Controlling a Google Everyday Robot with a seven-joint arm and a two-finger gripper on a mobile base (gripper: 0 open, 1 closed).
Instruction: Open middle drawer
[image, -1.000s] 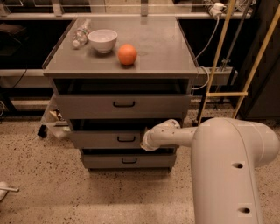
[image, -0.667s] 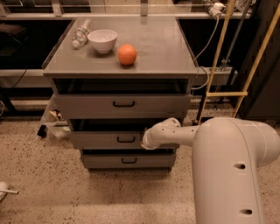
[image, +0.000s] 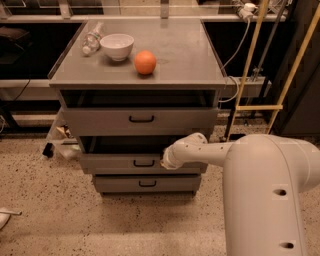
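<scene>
Three grey metal drawers are stacking one above another in a cabinet under a grey worktop (image: 185, 60). The middle drawer (image: 115, 163) is sitting between the top drawer (image: 100, 120) and the bottom drawer (image: 120, 183). A dark gap is showing above the middle drawer's low flat front, so it is standing partly pulled out. Its small black loop handle (image: 144, 163) is lying at the centre of the front.

The robot's white arm (image: 210, 152) is reaching in from the right, across the right half of the middle drawer's front. The end effector (image: 164, 161) is sitting against that front, just right of the loop handle. The rounded wrist is hiding it, but it is closed; whether it is gripping the handle cannot be told.

The top drawer is also showing a dark gap above its front. On the worktop, an orange (image: 145, 62) is resting near the middle. A white bowl (image: 117, 46) is standing just left of and behind it, and a clear plastic bottle (image: 91, 40) is lying beside the bowl at the left rear. The robot's large white body (image: 270, 200) is filling the lower right, above a speckled floor (image: 50, 215).
</scene>
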